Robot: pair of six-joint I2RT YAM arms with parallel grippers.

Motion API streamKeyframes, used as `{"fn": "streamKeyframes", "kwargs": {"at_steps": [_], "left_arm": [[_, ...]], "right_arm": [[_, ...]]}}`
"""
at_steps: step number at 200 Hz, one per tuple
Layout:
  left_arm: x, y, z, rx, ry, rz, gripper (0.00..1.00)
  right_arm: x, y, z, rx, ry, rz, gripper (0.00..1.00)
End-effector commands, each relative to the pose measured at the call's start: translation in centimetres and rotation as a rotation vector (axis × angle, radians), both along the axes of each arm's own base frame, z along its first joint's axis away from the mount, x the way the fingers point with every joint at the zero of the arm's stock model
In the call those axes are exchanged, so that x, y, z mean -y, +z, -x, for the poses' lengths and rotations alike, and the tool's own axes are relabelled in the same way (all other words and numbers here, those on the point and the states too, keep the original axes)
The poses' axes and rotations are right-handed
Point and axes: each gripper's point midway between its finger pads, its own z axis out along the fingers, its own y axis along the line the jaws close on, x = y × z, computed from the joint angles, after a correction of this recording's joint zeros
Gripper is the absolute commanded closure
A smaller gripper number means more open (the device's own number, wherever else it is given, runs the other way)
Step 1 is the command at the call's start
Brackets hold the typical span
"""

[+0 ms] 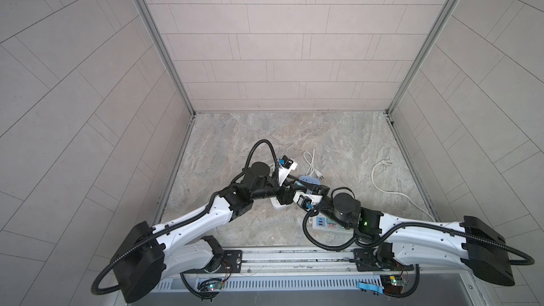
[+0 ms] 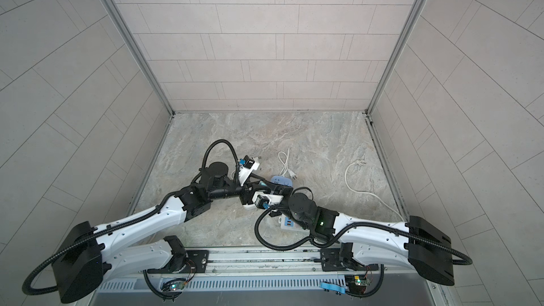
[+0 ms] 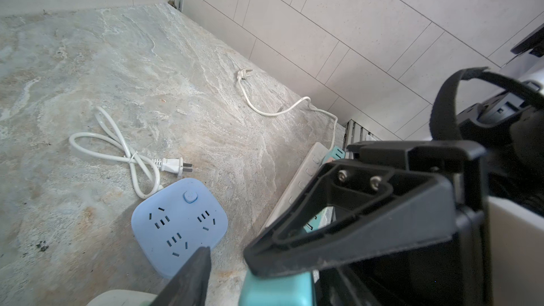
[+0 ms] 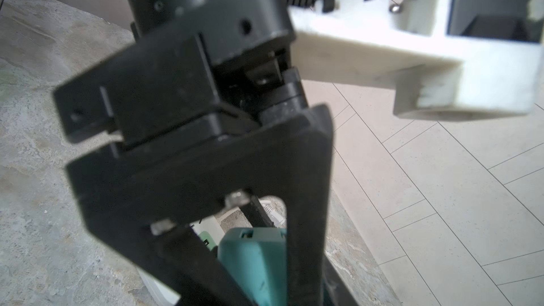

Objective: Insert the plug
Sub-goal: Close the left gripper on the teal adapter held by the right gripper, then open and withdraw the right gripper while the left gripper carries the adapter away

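Right gripper [image 4: 250, 278] is clamped tight on the teal plug [image 4: 253, 260], right where the two arms meet. Left gripper [image 1: 292, 186] comes nose to nose with it, jaws parted, daylight between its finger [image 3: 191, 275] and the plug. Blue socket block [image 3: 176, 225] lies just beside, white power strip [image 3: 306, 172] near.

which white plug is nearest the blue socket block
The plug on the tied, looped cord, beside the blue socket block; the other plug lies near the wall.
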Motion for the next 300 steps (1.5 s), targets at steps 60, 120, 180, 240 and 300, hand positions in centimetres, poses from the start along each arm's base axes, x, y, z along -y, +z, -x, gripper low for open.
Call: {"fn": "streamKeyframes", "kwargs": {"at_steps": [60,120,180,240,300], "left_arm": [[1.5,0.2,1.0,-0.014,-0.108,-0.019,0.63],[2.0,-0.3,1.2,-0.027,-0.134,-0.036,0.74],[2.3,0.0,1.8,-0.046,-0.168,-0.016,0.97],[0.0,1.5,-0.1,0.015,0.002,0.032,1.0],[-6.3,2.9,-3.7,0.133,0.374,0.019,1.0]], "right_arm": [[0.2,2.7,0.3,0.056,0.007,-0.054,0.96],[0.5,2.5,0.1,0.072,-0.004,-0.04,0.96],[1.1,2.5,-0.1,0.069,-0.035,-0.047,0.89],[2.4,2.3,0.2,0.06,-0.05,-0.033,0.38],[3.9,1.9,-0.2,0.045,-0.099,-0.032,0.0]]}}
